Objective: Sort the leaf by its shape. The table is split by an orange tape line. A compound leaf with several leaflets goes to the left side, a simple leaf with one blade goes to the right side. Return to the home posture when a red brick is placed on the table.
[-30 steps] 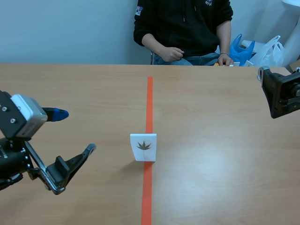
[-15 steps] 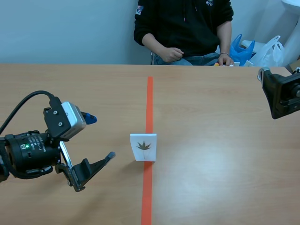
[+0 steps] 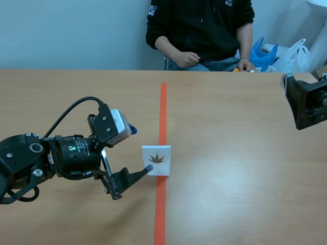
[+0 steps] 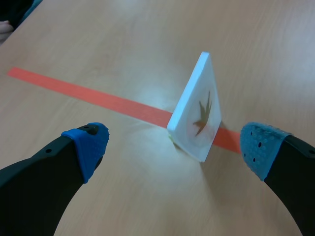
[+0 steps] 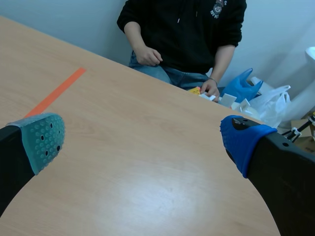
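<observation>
Counter is lying broad, with open wood to either side of the orange tape line. Person is sitting at the far edge, hands resting there, well beyond both robot hands.

Left arm is reaching low over its own half. Left hand is standing with fingers wide apart, gripping nothing. Right hand is hanging raised, far out on its own side, fingers also apart and holding nothing.

Leaf card is a small white tile. It is standing upright on the tape, just ahead of the left hand and between its two blue pads. The left wrist view is showing bare counter between each pad and the card.

Step, as judged: approaching for the grasp, sorting not yet begun. The printed leaf is showing several narrow blades fanning from one stalk, so I am reading it as compound and taking the left side as its destination.

Next move, as judged: advancing slightly and turning so the pads are facing the flat faces, since the card is sitting aslant to them, then closing gently. The tile is thin and looking easy to tip.

Room: open counter is lying on the left hand's own side, with nothing in the way
</observation>
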Robot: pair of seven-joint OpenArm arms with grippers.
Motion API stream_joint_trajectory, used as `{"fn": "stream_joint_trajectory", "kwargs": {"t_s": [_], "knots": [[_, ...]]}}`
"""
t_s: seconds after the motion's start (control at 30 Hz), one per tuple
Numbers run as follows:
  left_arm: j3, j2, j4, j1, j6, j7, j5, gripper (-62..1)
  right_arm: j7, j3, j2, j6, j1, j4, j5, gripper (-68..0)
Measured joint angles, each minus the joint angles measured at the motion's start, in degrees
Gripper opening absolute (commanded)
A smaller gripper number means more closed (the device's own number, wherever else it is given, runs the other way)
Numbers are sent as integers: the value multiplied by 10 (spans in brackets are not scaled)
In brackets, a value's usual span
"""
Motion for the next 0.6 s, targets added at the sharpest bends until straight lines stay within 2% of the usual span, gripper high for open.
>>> {"fn": "stream_joint_trajectory", "kwargs": {"t_s": [0.33, 0.47, 0.6], "knots": [[44, 49, -85, -45, 0, -11, 15, -54, 0, 0, 0, 0, 0, 0, 0, 4], [44, 56, -102, -57, 2, -11, 15, -246, 0, 0, 0, 0, 0, 0, 0, 4], [44, 59, -112, -68, 7, -15, 15, -263, 0, 0, 0, 0, 0, 0, 0, 4]]}}
